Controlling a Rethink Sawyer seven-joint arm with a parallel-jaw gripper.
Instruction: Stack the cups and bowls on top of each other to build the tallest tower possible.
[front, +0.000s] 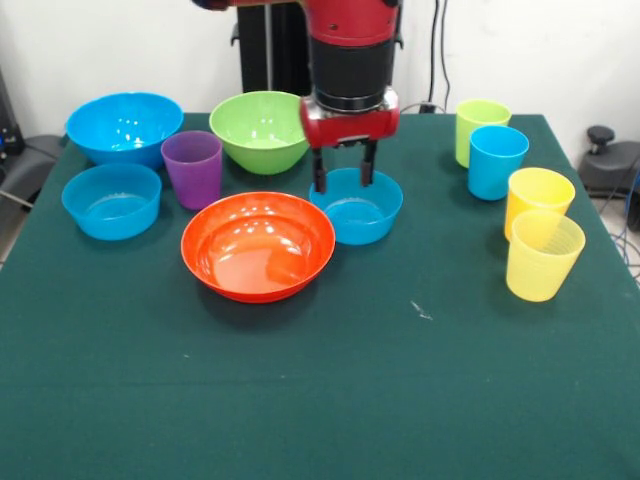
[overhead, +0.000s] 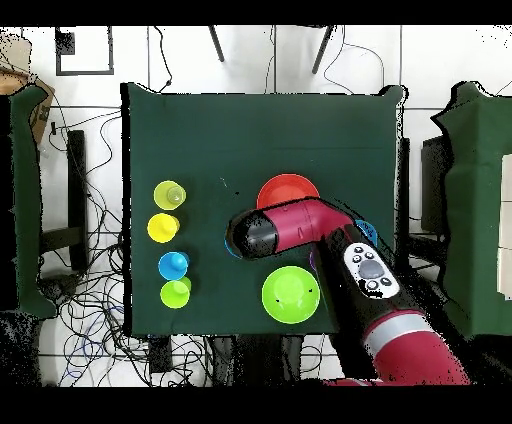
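My gripper (front: 343, 180) hangs open over the far rim of a small blue bowl (front: 357, 210), with nothing between its fingers. The wide orange bowl (front: 258, 246) lies just in front and to the left of it. The purple cup (front: 193, 168) stands upright beside the green bowl (front: 259, 130). At the left are the large blue bowl (front: 125, 126) and another small blue bowl (front: 111, 201). Every cup and bowl stands singly, so no tower shows. In the overhead view the arm (overhead: 300, 228) hides the gripper, beside the orange bowl (overhead: 288, 190).
At the right, a green cup (front: 481, 128), a blue cup (front: 497, 160) and two yellow cups (front: 538, 198) (front: 543, 256) stand upright in a row. The green cloth of the table (front: 300, 400) runs bare toward the near edge. Cables lie on the floor around the table.
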